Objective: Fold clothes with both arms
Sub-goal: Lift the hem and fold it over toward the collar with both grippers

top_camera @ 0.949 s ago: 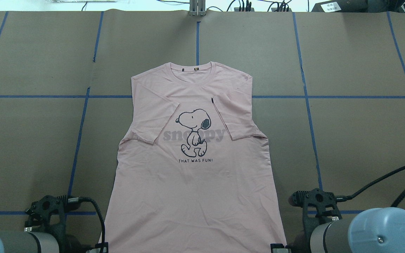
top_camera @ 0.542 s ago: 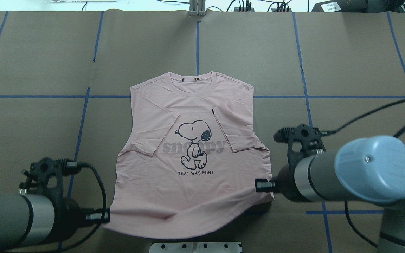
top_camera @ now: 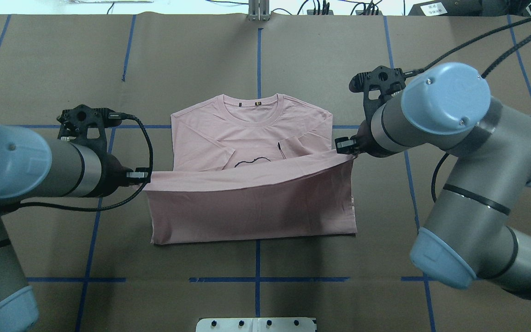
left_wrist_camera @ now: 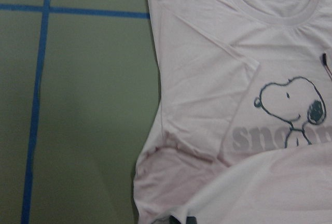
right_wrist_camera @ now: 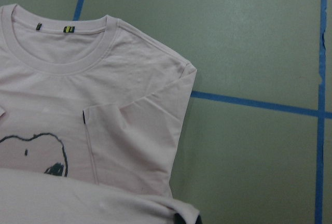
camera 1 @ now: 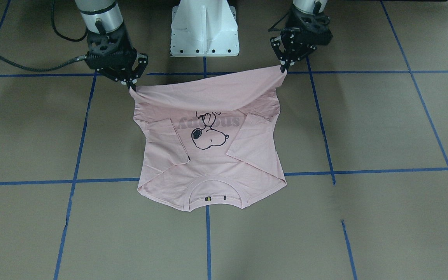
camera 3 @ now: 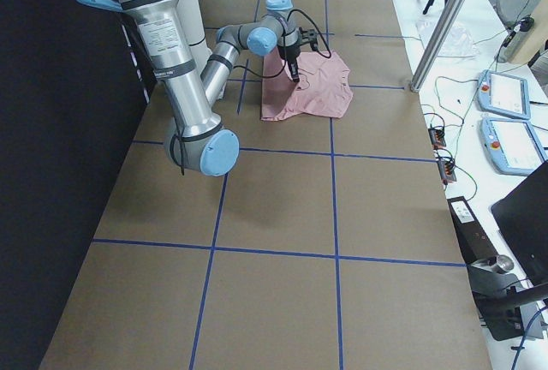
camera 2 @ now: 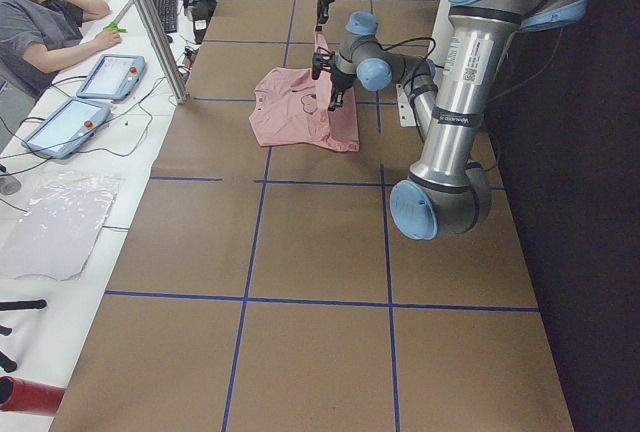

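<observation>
The pale pink T-shirt (top_camera: 251, 207) lies front up on the brown table with both sleeves folded in. Its lower half is lifted and doubled over toward the collar (top_camera: 257, 103). It hides most of the Snoopy drawing (camera 1: 207, 138) in the overhead view. My left gripper (top_camera: 143, 175) is shut on the left hem corner. My right gripper (top_camera: 348, 145) is shut on the right hem corner. Both hold the hem above the chest, as the front-facing view shows for the left gripper (camera 1: 284, 68) and the right gripper (camera 1: 132, 86). The small dark sleeve tag (top_camera: 278, 145) shows beside the hem.
Blue tape lines (top_camera: 258, 55) grid the brown table cover. The white pedestal base (camera 1: 204, 31) stands at the robot's edge. A metal post (top_camera: 258, 11) stands at the far edge. An operator (camera 2: 40, 22) sits with tablets (camera 2: 110, 74) beyond the table.
Both grippers have carried the hem up and away from the robot toward the collar. The lower half is now held up over the print.
</observation>
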You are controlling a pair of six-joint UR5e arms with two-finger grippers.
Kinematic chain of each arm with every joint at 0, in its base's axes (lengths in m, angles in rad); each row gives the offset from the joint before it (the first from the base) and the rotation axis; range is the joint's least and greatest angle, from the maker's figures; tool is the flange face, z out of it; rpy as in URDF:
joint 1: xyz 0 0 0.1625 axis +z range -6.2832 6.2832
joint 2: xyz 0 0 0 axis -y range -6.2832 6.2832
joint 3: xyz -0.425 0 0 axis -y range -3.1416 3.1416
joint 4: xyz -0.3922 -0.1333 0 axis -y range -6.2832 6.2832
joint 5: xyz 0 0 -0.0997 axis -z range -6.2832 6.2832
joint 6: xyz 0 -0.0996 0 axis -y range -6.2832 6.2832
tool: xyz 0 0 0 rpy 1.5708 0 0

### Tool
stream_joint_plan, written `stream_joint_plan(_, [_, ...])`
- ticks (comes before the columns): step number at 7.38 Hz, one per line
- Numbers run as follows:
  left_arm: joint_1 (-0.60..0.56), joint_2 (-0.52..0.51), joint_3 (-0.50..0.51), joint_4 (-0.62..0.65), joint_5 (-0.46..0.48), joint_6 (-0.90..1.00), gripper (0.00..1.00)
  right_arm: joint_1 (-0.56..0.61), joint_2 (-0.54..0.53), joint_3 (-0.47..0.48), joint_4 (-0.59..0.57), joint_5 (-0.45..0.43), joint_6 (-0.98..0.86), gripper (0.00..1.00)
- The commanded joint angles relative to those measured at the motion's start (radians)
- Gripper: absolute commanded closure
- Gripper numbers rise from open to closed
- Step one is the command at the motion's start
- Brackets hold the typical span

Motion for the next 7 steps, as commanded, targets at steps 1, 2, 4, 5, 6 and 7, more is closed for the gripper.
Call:
stream_joint_plan(1, [-0.079,-0.052,0.172,-0.111,-0.003,0.039,1.0,0.068,0.036,-0.217,0.222,0.005,-0.018,1.0])
stream_joint_plan(2, [-0.097,-0.07,0.262,-0.184,-0.002,0.041,1.0,0.089,0.044,-0.305,0.305,0.011,-0.019,1.0])
stream_joint_plan(4, [-0.106,-0.072,0.384,-0.293,0.0,0.04,1.0,0.108,0.144,-0.469,0.353,0.01,-0.022,1.0])
stream_joint_plan(5, [-0.114,-0.09,0.479,-0.369,0.001,0.039,1.0,0.112,0.185,-0.564,0.403,0.008,-0.024,1.0])
stream_joint_plan(6, [-0.12,-0.096,0.54,-0.44,0.003,0.039,1.0,0.112,0.212,-0.664,0.492,0.007,-0.024,1.0])
stream_joint_plan(7, [-0.123,-0.13,0.602,-0.472,0.004,0.039,1.0,0.118,0.214,-0.706,0.537,0.007,-0.024,1.0])
